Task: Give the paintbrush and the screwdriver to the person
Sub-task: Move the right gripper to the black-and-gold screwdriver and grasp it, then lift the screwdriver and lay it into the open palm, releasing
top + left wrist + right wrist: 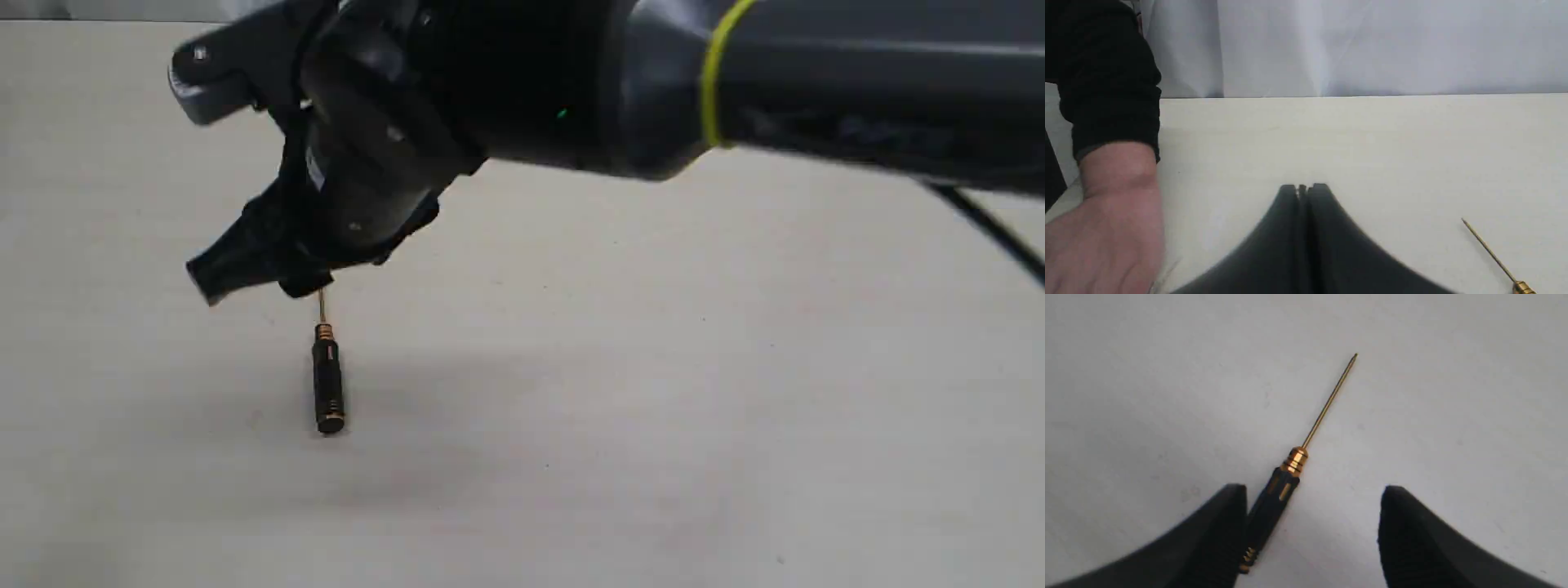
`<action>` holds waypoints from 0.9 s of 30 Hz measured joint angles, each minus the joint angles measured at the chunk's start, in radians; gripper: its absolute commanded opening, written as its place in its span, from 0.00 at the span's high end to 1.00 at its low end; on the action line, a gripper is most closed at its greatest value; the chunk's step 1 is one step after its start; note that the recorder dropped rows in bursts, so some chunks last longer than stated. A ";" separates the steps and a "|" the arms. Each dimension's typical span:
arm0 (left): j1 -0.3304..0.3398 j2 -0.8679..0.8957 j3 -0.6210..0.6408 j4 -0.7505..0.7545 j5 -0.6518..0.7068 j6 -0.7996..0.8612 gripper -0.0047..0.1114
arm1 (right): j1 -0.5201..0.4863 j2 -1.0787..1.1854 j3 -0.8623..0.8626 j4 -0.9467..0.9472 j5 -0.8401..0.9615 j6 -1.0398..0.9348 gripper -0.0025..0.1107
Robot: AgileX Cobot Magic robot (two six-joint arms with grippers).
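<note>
The screwdriver [328,384] lies flat on the pale table [653,408], black handle toward the camera, with its golden shaft running under my right gripper [253,273]. In the right wrist view that gripper [1312,490] stands open well above the table. The screwdriver's handle [1269,502] lies on the table below the fingers, touching neither. My left gripper [1303,188] is shut with nothing in it, high over the table. The person's hand [1106,228], in a black sleeve [1106,81], rests beside it. The screwdriver's shaft [1488,250] shows off to its other side. No paintbrush is in view.
My right arm, dark with a yellow band [718,73], spans the top of the exterior view from the right. A black cable [992,229] trails from it. A white backdrop [1372,45] rises behind the table's far edge.
</note>
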 measured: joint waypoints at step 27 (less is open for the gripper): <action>0.000 0.000 0.000 0.000 0.000 0.000 0.96 | 0.006 0.194 -0.244 0.004 0.246 -0.120 0.94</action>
